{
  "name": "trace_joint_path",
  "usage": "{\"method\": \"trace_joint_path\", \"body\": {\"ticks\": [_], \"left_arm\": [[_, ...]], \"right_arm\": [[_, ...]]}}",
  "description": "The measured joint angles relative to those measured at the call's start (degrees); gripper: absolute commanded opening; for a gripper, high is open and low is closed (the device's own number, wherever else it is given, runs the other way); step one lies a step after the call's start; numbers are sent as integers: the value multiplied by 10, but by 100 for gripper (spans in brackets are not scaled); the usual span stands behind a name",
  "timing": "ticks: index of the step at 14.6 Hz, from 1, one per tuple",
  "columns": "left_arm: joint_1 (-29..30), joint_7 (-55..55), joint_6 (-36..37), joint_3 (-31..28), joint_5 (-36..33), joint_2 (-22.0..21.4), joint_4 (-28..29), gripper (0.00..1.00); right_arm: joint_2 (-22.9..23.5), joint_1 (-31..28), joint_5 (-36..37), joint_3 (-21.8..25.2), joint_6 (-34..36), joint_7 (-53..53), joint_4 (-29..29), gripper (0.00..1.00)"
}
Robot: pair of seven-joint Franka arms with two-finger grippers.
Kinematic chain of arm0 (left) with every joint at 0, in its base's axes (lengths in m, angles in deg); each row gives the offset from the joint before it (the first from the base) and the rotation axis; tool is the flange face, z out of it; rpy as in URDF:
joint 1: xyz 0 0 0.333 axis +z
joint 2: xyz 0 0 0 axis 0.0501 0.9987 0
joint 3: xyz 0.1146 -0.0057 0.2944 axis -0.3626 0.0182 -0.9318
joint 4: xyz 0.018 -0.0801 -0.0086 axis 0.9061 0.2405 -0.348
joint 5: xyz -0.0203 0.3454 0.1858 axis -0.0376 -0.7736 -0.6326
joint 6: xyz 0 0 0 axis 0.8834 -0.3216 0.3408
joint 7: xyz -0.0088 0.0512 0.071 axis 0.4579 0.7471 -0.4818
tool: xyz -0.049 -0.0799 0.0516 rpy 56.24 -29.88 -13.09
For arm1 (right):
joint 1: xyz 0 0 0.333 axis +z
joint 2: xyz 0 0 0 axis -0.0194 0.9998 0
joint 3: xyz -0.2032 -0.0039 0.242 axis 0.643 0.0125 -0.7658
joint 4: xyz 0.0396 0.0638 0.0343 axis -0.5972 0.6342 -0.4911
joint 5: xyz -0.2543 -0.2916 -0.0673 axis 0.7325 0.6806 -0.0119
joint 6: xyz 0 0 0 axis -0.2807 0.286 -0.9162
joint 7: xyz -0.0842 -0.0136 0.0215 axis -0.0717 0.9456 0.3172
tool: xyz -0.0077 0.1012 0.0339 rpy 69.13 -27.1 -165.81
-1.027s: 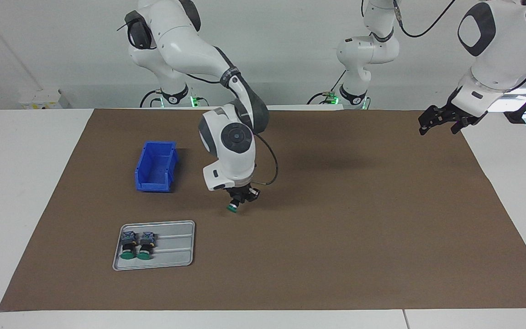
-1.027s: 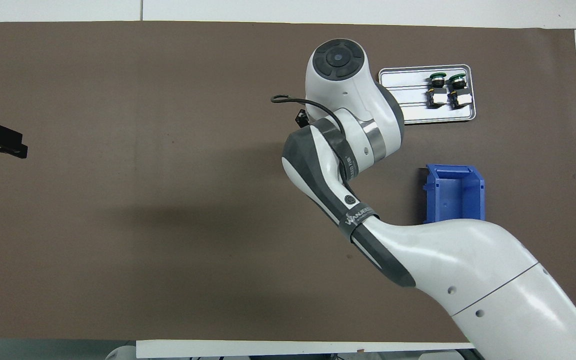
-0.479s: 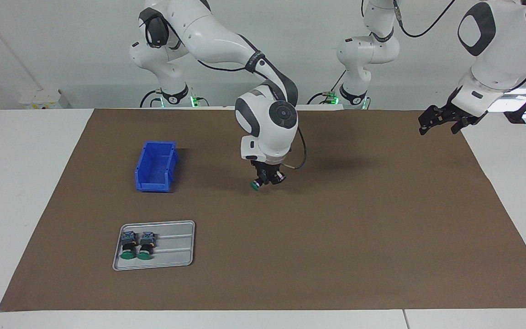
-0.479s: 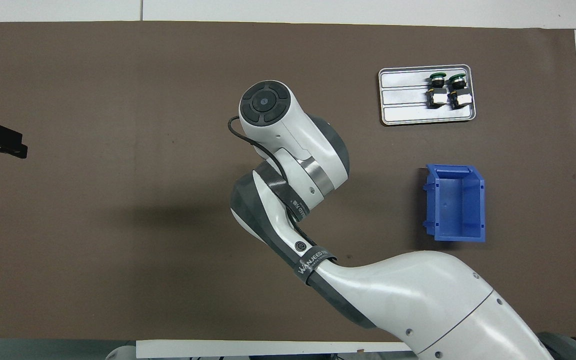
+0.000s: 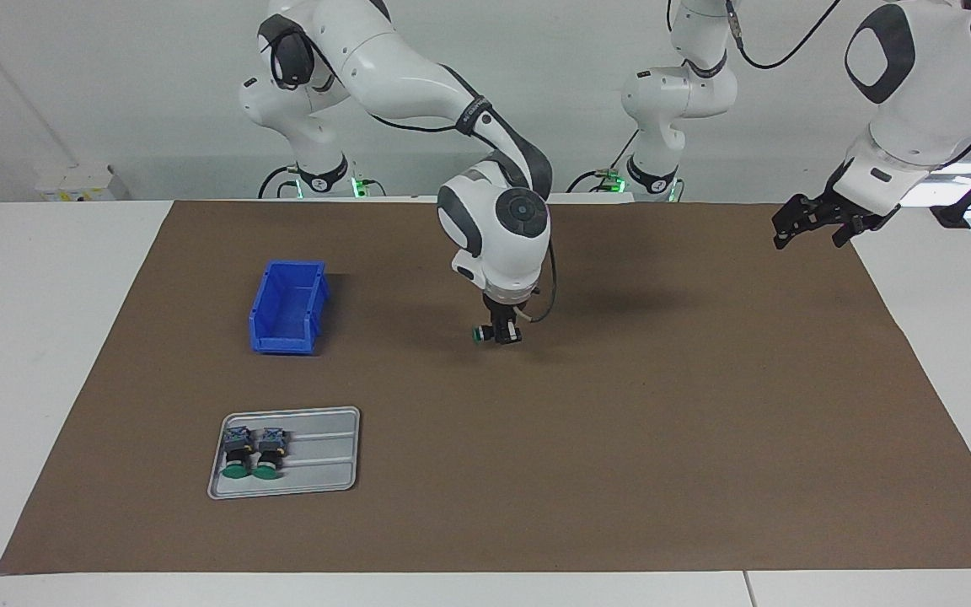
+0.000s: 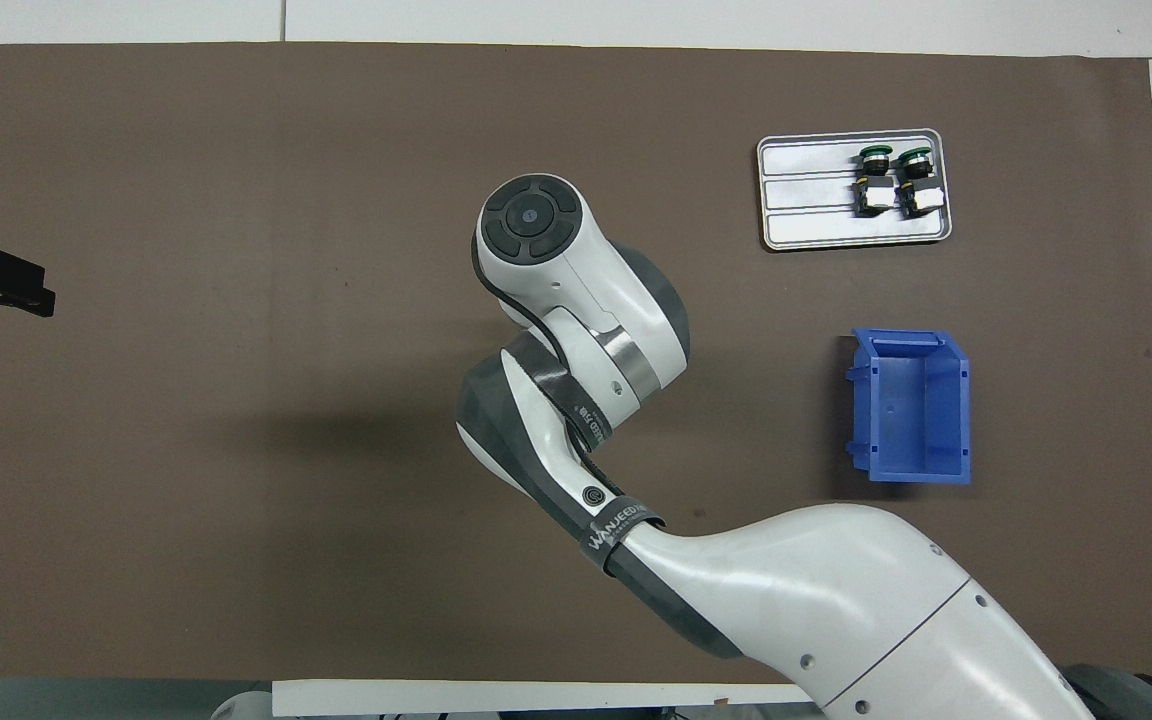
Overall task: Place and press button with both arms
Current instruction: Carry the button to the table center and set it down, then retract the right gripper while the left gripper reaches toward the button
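Button [image 5: 482, 335] sits pinched tight in the right gripper [image 5: 498, 334], low over the mat [image 5: 620, 438], ready to set down. Left gripper [image 5: 818, 221] waits open, holding nothing.

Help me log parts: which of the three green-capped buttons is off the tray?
The button clamped in the right tool, over the mat's middle. The other two buttons lie together on the tray.

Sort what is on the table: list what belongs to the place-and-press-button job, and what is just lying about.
In the job:
- button, held in the shut right gripper over the mat's middle
- left gripper, open, waiting over the mat's edge

Lying about:
- two spare buttons on the grey tray
- blue bin, empty
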Motion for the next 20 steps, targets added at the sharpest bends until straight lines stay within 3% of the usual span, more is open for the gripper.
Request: {"method": "trace_joint_path", "body": {"ticks": [6,7,8,9,10,12,15,20], "left_arm": [[0,0,0,0,0,0,0,100],[0,0,0,0,0,0,0,100],[0,0,0,0,0,0,0,100],[0,0,0,0,0,0,0,100],[0,0,0,0,0,0,0,100],[0,2,0,0,0,0,0,100],[0,4,0,0,0,0,0,100],[-11,59,0,1,0,0,0,100]], "right_arm": [[-4,0,-15,-4,-70,61,58,12],[-3,2,-16,-6,-82,69,68,32],[-3,5,-15,-5,-88,71,71,62],[-4,5,-15,-5,-88,71,71,84],[-4,6,-15,-5,-88,70,71,99],[-5,7,-15,-6,-86,48,64,99],[-22,-5,-14,-2,-28,-40,18,99],[-133,-127,-17,2,72,-377,7,99]]}}
